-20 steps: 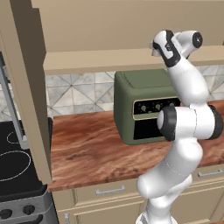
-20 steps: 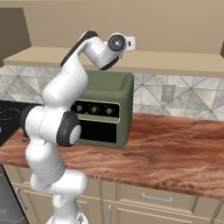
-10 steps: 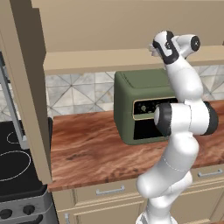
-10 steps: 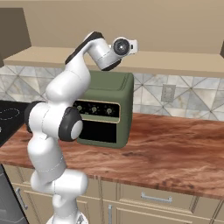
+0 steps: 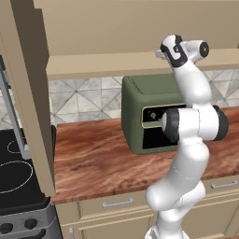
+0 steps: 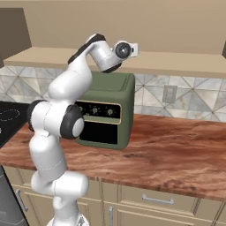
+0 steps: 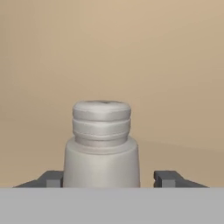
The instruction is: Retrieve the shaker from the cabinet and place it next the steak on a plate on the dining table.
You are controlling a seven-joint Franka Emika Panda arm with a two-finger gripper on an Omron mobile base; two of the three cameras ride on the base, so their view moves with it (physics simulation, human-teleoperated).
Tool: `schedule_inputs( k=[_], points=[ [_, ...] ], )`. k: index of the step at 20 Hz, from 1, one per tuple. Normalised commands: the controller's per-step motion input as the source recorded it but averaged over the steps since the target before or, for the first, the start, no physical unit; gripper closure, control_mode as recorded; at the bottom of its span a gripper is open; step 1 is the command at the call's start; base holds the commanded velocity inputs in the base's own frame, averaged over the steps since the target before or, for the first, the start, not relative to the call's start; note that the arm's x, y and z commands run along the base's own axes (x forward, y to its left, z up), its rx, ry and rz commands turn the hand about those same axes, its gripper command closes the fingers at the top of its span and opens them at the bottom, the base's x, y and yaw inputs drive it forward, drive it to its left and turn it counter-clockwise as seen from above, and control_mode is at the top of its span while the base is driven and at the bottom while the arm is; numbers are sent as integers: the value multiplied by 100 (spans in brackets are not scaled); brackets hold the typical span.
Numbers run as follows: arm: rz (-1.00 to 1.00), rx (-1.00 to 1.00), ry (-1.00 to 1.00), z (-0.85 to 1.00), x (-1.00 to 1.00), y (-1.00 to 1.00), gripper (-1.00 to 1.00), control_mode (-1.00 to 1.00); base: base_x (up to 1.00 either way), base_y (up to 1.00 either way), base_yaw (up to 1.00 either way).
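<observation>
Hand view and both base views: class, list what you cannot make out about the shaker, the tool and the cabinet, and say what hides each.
- Shaker: its base, hidden in the hand view by the gripper's own body.
- Tool: whether its fingers touch the shaker; a gap shows on the right, and the left contact is unclear.
- Tool in the base views: the robot's own wrist hides it.
- Cabinet: part of its interior, hidden from both base views by the arm.

Between my fingertips stands the shaker, a gap showing at the right tip. Bare cabinet panel lies beyond. Below, the green oven occupies the counter.
</observation>
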Motion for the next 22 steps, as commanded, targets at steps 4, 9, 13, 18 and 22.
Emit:
schedule_inputs(
  k=[4,9,13,18,22],
  points=[
    [3,0,0,-11,-6,40,100,-100,0,0,0],
    [11,-4,-6,1,-76,45,100,-100,0,0,0],
    [11,0,-15,2,-100,-1,100,-100,0,0,0],
    [6,0,-10,3,-100,-13,100,-100,0,0,0],
    [3,0,-4,0,-100,-36,100,-100,0,0,0]
  ],
)
